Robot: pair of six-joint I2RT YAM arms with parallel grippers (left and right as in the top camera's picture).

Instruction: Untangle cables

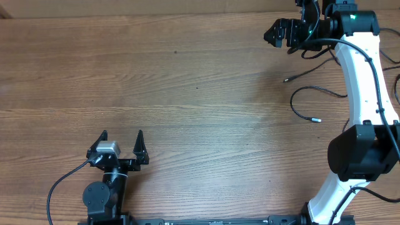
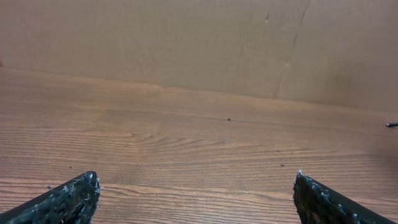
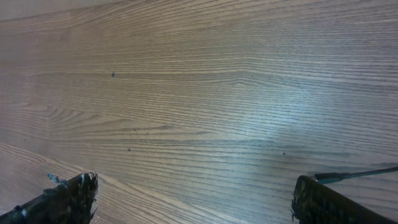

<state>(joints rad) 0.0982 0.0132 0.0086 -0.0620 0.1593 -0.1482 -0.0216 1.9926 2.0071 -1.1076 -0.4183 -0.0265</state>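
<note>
The cables are thin black cords lying loose on the wooden table at the right in the overhead view. One cord (image 1: 307, 73) ends in a small plug at its left end. Another cord (image 1: 299, 106) curves in an open loop to a plug lower down. More cord shows at the far right edge (image 1: 396, 87). My right gripper (image 1: 279, 40) is open and empty, above the table just beyond the cords. In the right wrist view, a plug tip (image 3: 351, 175) lies by the right finger of the open jaws (image 3: 194, 199). My left gripper (image 1: 122, 147) (image 2: 196, 196) is open and empty at the near left, far from the cords.
The white right arm (image 1: 362, 81) reaches over the cords and hides part of them. A thick black robot cable (image 1: 59, 187) loops at the left base. A cardboard wall (image 2: 199, 43) stands along the table's far edge. A plug tip (image 2: 392, 125) shows at the left wrist view's right edge.
</note>
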